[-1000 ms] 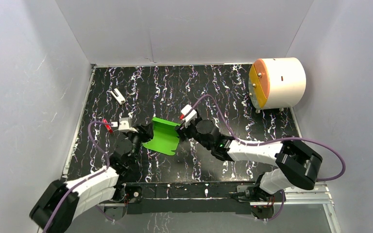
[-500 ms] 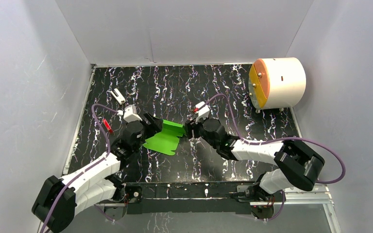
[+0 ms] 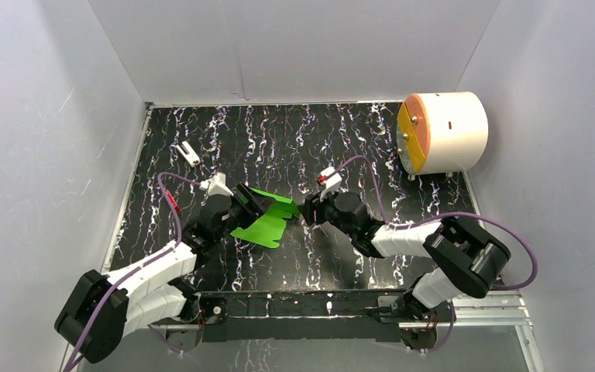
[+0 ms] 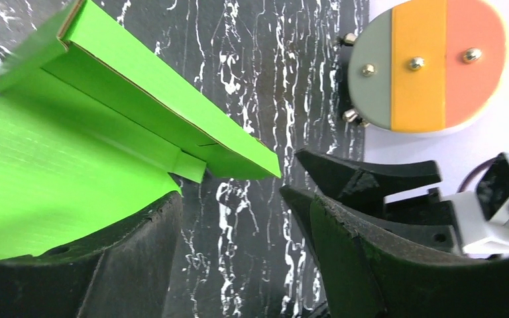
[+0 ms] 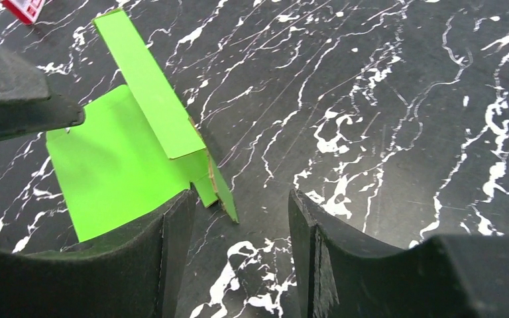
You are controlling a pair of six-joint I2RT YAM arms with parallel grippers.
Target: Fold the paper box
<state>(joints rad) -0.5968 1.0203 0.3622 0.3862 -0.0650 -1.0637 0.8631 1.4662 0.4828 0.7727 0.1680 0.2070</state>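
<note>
Locate the bright green thin-card paper box (image 3: 262, 223) near the middle of the black, white-veined table (image 3: 372, 139), between the two arms. Its main panel lies flat. A long flap along the 12 o'clock edge is folded up, with a small tab at the end nearest the right arm. The left gripper (image 3: 249, 203) sits over the middle of the box, by the raised flap, with its jaws spread. One finger (image 4: 126, 271) overlaps the flat panel and the other stands over bare table, so nothing is pinched. You cannot tell whether the overlapping finger presses on the card. The right gripper (image 3: 307, 211) sits at the box's 3 o'clock, just beside the raised flap. Its jaws are also released, with the end of the raised flap showing between them, and the corner tab lies just off one fingertip (image 5: 172, 225). The large white cylinder with an orange-and-yellow face (image 3: 449, 132) stands at the box's 2 o'clock, well apart. A small white rectangular object (image 3: 189, 153) lies at the box's 10 o'clock.
</note>
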